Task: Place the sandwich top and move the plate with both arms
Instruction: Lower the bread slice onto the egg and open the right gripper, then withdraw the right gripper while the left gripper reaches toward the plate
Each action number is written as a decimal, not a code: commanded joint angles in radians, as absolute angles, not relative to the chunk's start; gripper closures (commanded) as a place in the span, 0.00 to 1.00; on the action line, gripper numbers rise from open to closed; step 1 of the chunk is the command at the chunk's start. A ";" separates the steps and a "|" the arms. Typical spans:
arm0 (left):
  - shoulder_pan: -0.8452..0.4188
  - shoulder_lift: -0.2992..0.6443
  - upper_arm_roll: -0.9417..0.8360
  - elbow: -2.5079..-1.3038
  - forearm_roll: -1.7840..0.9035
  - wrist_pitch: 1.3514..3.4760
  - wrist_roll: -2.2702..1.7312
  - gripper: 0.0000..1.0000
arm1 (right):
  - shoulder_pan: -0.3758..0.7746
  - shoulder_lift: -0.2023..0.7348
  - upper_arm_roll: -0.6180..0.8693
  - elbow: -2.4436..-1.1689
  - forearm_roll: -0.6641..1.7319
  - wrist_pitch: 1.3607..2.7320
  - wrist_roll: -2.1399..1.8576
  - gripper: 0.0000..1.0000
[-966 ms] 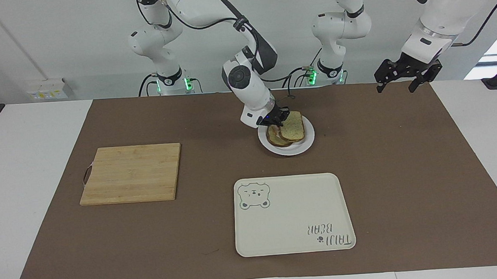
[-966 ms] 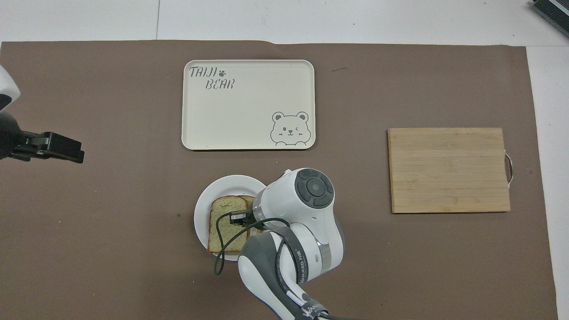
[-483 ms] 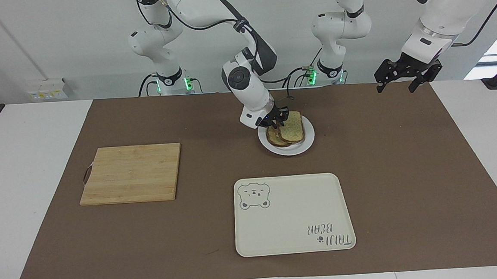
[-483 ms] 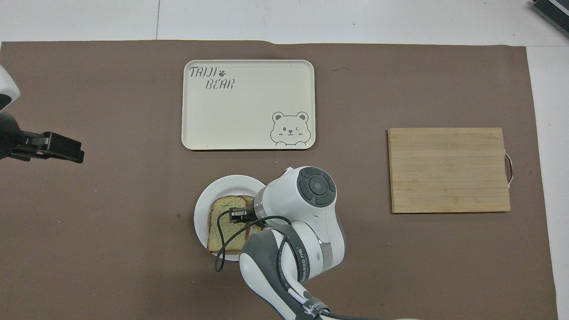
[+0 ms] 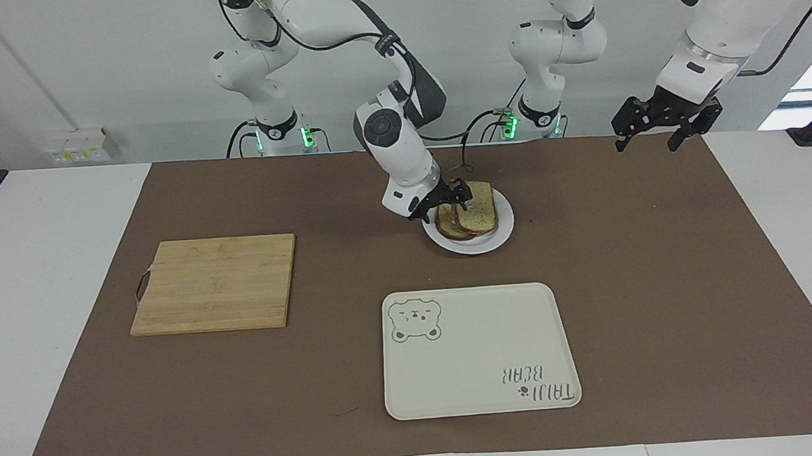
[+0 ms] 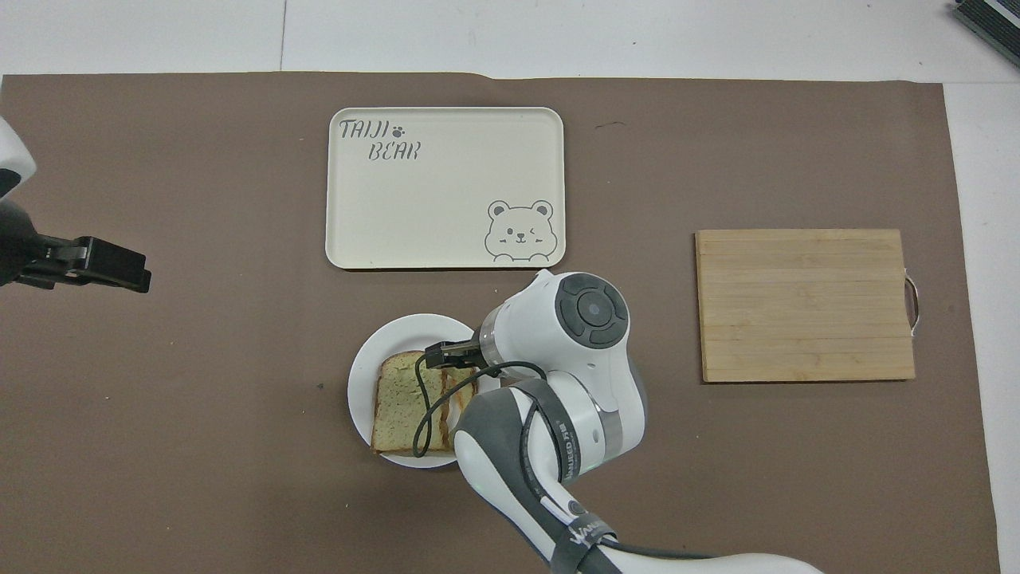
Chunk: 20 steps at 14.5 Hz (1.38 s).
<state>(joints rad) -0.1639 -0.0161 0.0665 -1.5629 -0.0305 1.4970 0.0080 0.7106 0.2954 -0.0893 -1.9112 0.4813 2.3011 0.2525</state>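
The sandwich top (image 5: 481,213), a pale speckled slice with brown crust, lies on a lower slice (image 5: 450,229) on the small white plate (image 5: 503,230). In the overhead view the sandwich top (image 6: 401,399) covers most of the plate (image 6: 360,375), with a strip of the lower slice showing beside it. My right gripper (image 5: 447,204) hangs open just over the plate's edge toward the right arm's end, holding nothing; from overhead the right gripper (image 6: 445,355) shows at the slice's corner. My left gripper (image 5: 657,131) waits open in the air over the mat's edge at the left arm's end.
A cream tray with a bear drawing (image 5: 480,350) lies farther from the robots than the plate. A wooden cutting board (image 5: 213,284) sits toward the right arm's end. Brown mat (image 5: 663,276) covers the table between them.
My right gripper has opened, let go of the sandwich top and drawn back a little toward the right arm's end. The slice now rests on the lower slice. The left arm has not moved.
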 commanded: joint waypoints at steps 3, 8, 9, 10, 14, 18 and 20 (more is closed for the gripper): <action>-0.147 -0.031 0.057 -1.569 -0.017 1.490 0.017 0.00 | 0.611 0.206 -0.081 -1.919 0.376 2.234 0.233 0.00; -0.149 -0.032 0.055 -1.572 -0.017 1.466 0.021 0.00 | 0.519 0.123 -0.080 -1.905 0.328 2.074 0.226 0.00; -0.149 -0.034 0.055 -1.572 -0.023 1.465 0.020 0.00 | 0.500 0.117 -0.075 -1.885 0.327 2.015 0.224 0.00; -0.149 -0.035 0.055 -1.575 -0.035 1.463 0.023 0.00 | 0.499 0.118 -0.078 -1.867 0.324 1.961 0.224 0.00; -0.149 -0.038 0.057 -1.585 -0.110 1.471 0.024 0.00 | 0.465 0.095 -0.083 -1.855 0.220 1.896 0.218 0.00; -0.106 -0.041 0.058 -1.609 -0.199 1.479 0.118 0.00 | 0.378 0.072 -0.084 -1.832 0.198 1.868 0.218 0.00; -0.092 -0.040 0.058 -1.624 -0.242 1.483 0.165 0.00 | 0.351 0.061 -0.086 -1.825 0.174 1.858 0.219 0.00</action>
<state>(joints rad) -0.1312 -0.0161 0.0676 -1.5787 -0.1982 1.4796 0.1052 0.3888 0.0811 -0.0950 -1.8342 0.2059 1.8830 0.2384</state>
